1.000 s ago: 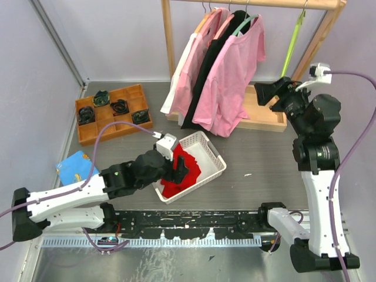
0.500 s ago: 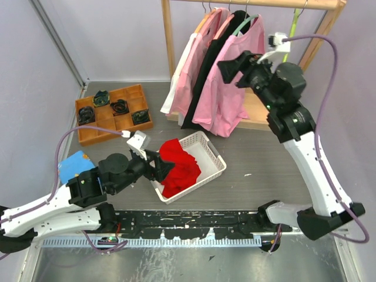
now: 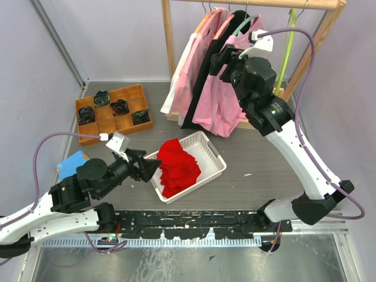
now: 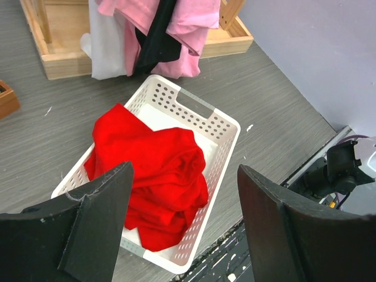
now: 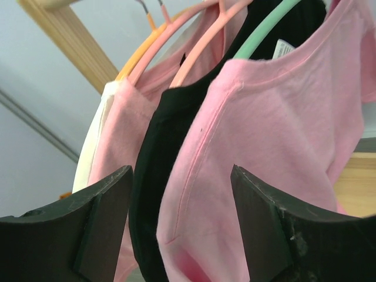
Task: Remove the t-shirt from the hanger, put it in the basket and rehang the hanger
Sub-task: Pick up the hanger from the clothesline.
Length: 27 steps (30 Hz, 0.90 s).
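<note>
Right gripper (image 5: 180,176) is up at the rack with its jaws wide apart and nothing between them; dead ahead, close but apparently not touching, hangs the front pink t-shirt (image 5: 276,135), shoulder and chest facing the fingers; it is on a mint-green hanger (image 5: 267,29) whose arm slopes up to the right in the wrist view, the shirt's length dropping straight down from it; judged, the coming move turns on closing on the shoulder cloth and drawing it off that sloping arm; behind it in order sit a black t-shirt (image 5: 150,158), a second pink shirt (image 5: 114,147) and a white garment (image 5: 88,158), all on the wooden rack (image 3: 167,35); an empty lime hanger (image 3: 288,47) hangs further right; right arm is much the nearer; left gripper (image 4: 185,170) is low, well apart from the rack, spread wide and empty, looking down on a white basket (image 4: 220,120) that holds a crumpled red garment (image 4: 153,176); the orange divided tray (image 3: 88,132) further left holds small dark items in several compartments.
</note>
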Each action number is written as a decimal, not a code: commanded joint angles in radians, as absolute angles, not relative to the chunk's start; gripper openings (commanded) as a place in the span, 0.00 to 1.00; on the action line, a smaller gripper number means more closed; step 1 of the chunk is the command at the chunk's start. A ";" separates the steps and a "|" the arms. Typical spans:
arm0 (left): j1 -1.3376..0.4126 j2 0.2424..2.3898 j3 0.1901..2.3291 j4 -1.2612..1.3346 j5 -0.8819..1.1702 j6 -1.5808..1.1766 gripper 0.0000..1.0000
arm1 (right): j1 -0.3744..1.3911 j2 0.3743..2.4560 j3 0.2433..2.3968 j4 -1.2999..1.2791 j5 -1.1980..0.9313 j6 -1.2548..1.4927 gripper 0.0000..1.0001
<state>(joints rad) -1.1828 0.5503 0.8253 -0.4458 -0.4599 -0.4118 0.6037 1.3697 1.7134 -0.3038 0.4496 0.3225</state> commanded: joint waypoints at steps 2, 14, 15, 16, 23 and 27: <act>-1.184 0.520 0.830 -0.471 -0.491 -0.397 0.79 | 0.619 1.413 1.825 -0.290 0.565 0.315 0.72; -1.185 0.492 0.821 -0.471 -0.496 -0.391 0.79 | 0.624 1.564 2.026 -0.426 0.655 0.352 0.68; -1.185 0.488 0.820 -0.471 -0.496 -0.391 0.79 | 0.624 1.571 2.037 -0.435 0.664 0.355 0.67; -1.184 0.484 0.819 -0.471 -0.494 -0.393 0.79 | 0.625 1.575 2.043 -0.441 0.669 0.357 0.67; -1.186 0.476 0.814 -0.467 -0.491 -0.397 0.79 | 0.624 1.594 2.078 -0.502 0.700 0.358 0.67; -1.186 0.479 0.812 -0.461 -0.488 -0.399 0.79 | 0.620 1.601 2.088 -0.527 0.719 0.347 0.67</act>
<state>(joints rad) -1.1831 0.4858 0.8242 -0.4778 -0.4835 -0.4007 0.6201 1.5997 2.0399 -0.5106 0.6731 0.3466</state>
